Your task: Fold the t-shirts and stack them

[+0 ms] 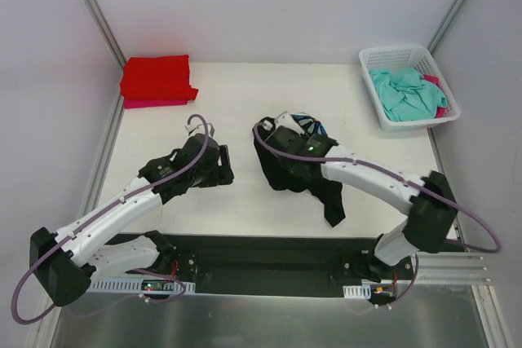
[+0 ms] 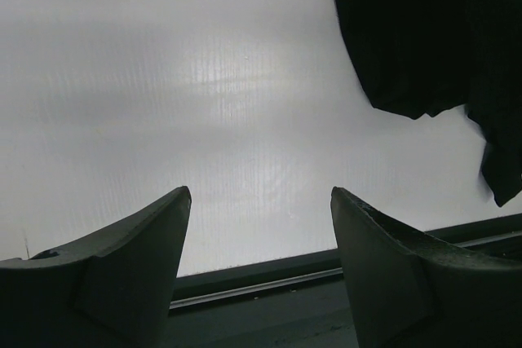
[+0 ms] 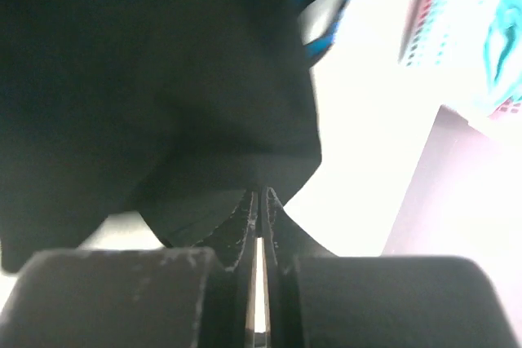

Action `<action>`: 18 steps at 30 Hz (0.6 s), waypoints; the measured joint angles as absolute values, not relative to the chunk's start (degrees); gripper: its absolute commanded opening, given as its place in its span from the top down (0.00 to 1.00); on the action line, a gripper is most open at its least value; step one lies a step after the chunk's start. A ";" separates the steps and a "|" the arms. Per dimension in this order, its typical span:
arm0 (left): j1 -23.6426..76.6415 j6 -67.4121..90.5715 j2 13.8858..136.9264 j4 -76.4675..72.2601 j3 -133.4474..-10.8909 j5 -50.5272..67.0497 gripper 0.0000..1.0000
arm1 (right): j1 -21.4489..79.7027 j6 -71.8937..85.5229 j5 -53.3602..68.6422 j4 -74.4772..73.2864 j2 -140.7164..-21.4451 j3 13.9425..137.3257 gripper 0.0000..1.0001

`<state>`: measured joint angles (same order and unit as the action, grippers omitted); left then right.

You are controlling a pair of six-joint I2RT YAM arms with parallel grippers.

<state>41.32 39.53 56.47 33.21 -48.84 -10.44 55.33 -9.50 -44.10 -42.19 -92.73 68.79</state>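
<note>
A crumpled black t-shirt (image 1: 330, 200) with a bit of blue and white print lies mid-table. My right gripper (image 1: 279, 133) is shut on its edge; in the right wrist view the fingertips (image 3: 263, 191) pinch a fold of the black cloth (image 3: 163, 79). My left gripper (image 1: 220, 165) sits low over the bare table just left of the shirt. Its jaws (image 2: 259, 193) stand open with nothing between them, and the black t-shirt (image 2: 424, 30) shows at the upper right of its view. A folded red t-shirt (image 1: 157, 77) rests on a pink one (image 1: 155, 104) at the back left.
A white mesh basket (image 1: 408, 55) at the back right holds a teal t-shirt (image 1: 405, 92) and a pink one (image 1: 437, 84). The enclosure walls stand close on the left and right. The black base rail (image 1: 269, 254) runs along the near edge.
</note>
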 measured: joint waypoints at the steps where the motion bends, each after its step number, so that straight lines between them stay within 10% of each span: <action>1: 41.32 39.53 57.28 33.23 -48.93 -10.66 0.30 | 55.29 -9.13 -44.03 -44.07 -90.24 71.48 0.99; 11: 41.32 39.68 63.55 31.51 -50.65 -9.58 0.31 | 53.08 -14.09 -47.75 -53.78 -76.66 114.37 0.99; 18: 43.31 40.38 64.51 27.86 -50.65 -8.10 0.32 | 48.38 -21.45 -47.55 -49.12 -75.00 119.13 0.99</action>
<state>43.31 40.38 64.51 27.86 -50.65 -8.10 48.38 -21.45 -47.55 -49.12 -75.00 119.13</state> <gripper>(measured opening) 0.686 0.018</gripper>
